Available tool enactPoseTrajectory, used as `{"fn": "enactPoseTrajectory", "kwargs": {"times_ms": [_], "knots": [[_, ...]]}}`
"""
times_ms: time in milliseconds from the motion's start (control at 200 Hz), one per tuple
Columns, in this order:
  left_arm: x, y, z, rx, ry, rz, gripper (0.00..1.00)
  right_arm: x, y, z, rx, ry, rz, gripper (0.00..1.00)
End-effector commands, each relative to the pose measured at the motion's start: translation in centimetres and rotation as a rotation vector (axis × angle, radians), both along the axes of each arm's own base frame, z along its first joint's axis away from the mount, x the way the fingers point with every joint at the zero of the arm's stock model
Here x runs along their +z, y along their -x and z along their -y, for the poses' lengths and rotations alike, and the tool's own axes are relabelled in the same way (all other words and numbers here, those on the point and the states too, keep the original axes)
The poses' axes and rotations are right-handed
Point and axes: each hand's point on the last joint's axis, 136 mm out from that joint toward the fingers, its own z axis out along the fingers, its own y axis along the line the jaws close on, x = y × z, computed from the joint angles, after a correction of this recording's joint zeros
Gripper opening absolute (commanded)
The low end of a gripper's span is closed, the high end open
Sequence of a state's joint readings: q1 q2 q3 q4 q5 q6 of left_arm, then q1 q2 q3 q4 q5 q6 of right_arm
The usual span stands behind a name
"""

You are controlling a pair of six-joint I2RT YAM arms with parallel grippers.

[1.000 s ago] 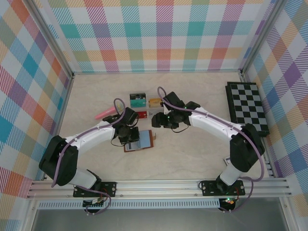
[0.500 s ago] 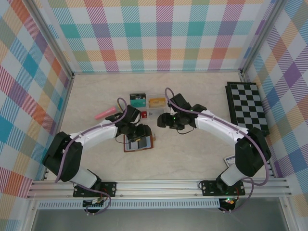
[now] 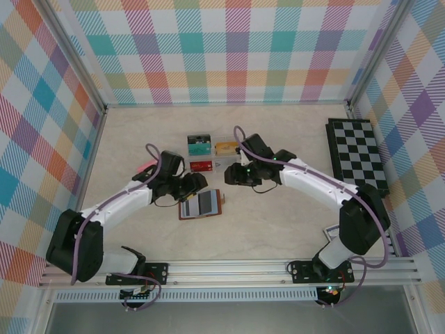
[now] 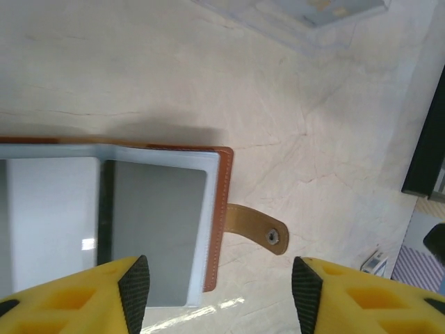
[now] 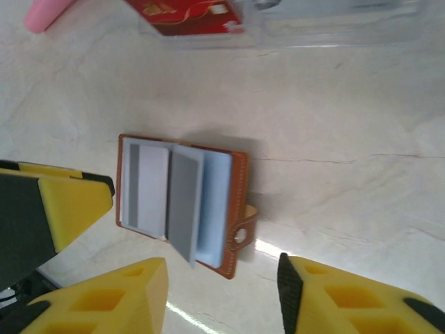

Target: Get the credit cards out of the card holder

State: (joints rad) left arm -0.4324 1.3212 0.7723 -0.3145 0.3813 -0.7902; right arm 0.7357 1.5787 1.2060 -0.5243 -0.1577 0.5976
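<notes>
Brown leather card holder (image 3: 200, 204) lies open at the centre of the top view — pockets facing up for access.
The left gripper (image 4: 220, 292) and the right gripper (image 5: 221, 285) hang near it, jaws spread, pinching nothing — probably ready to reach in.

No text, number or brand can be read anywhere; the red card (image 5: 184, 17), lying in the clear box (image 5: 334, 28) at the far side, carries gold markings too blurred to make out; the teal card (image 3: 199, 145) just beyond it shows small dark and pale marks, too small to read; the orange card (image 3: 224, 147) to the right of the teal one bears a faint mark, likewise unreadable; a small blue-and-white piece (image 3: 329, 232) at the near right is too small to tell.
</notes>
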Motion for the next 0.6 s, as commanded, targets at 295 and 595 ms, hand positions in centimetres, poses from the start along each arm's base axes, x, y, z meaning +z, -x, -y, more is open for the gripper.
{"fn": "enactPoseTrajectory", "kwargs": {"times_ms": [295, 595], "knots": [[-4.1, 1.1, -1.6, 0.099, 0.072, -0.110, 0.31, -5.3, 2.4, -8.2, 0.104, -0.023, -0.241, 0.24], [-5.2, 0.9, -0.6, 0.072, 0.109, -0.142, 0.25, -9.1, 2.2, -7.4, 0.072, 0.090, -0.301, 0.21]]}}
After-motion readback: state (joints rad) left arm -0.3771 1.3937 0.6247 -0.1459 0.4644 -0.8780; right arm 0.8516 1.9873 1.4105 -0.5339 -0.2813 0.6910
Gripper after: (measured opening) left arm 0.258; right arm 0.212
